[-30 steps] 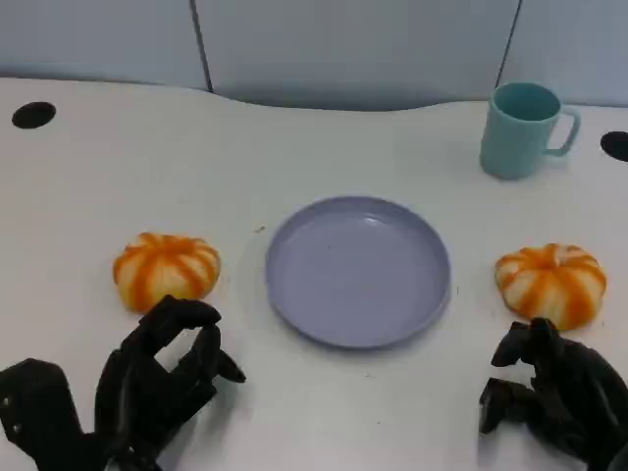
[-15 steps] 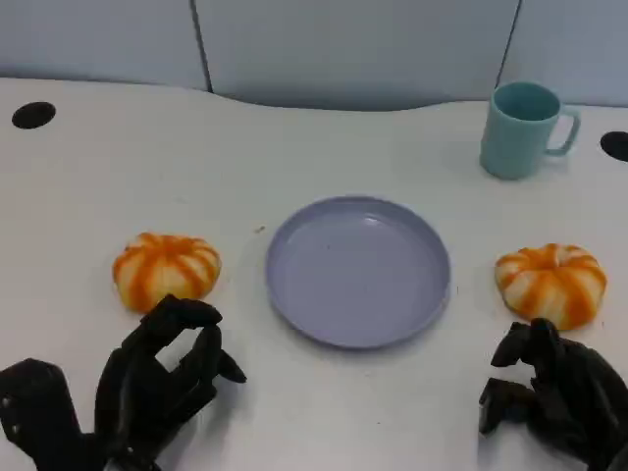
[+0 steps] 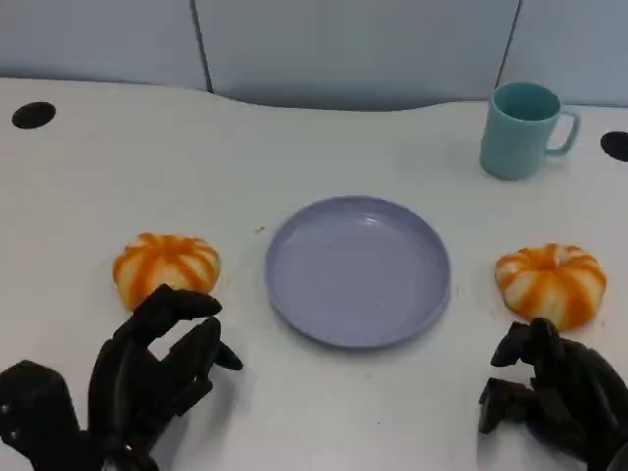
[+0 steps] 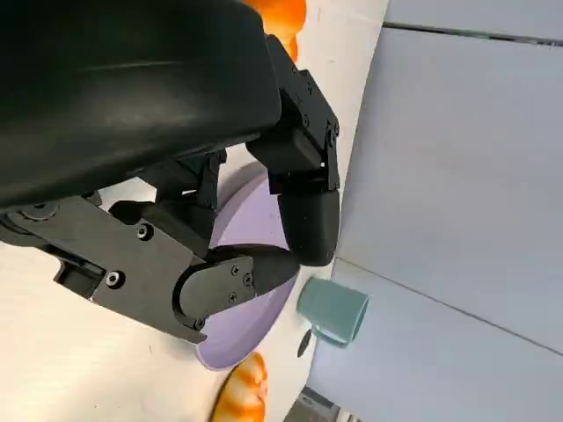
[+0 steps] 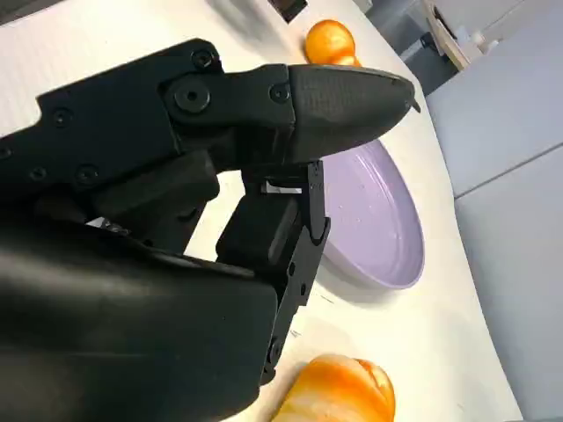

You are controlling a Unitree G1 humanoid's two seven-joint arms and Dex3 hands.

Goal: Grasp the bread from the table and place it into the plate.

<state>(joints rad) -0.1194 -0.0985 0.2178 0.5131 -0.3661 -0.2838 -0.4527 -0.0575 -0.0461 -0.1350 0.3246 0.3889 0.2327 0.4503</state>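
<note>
Two orange-and-white striped bread buns lie on the white table, one bun [image 3: 165,268] left of the lilac plate [image 3: 358,269] and the other bun [image 3: 550,284] to its right. The plate holds nothing. My left hand [image 3: 147,371] hovers just in front of the left bun, fingers apart and gripping nothing. My right hand [image 3: 549,392] sits just in front of the right bun with its fingers curled in on nothing. In the left wrist view the plate [image 4: 251,290] lies beyond the fingers [image 4: 303,207]. The right wrist view has the right bun [image 5: 339,393] beside the hand and the plate [image 5: 374,220] beyond it.
A teal mug [image 3: 522,129] stands at the back right, also in the left wrist view as the mug [image 4: 334,310]. Black round holes [image 3: 33,115] mark the table's far corners. A grey wall panel runs behind the table.
My left hand's fingers have spread slightly and edged up toward the left bun. The right hand, buns and plate have stayed put.
</note>
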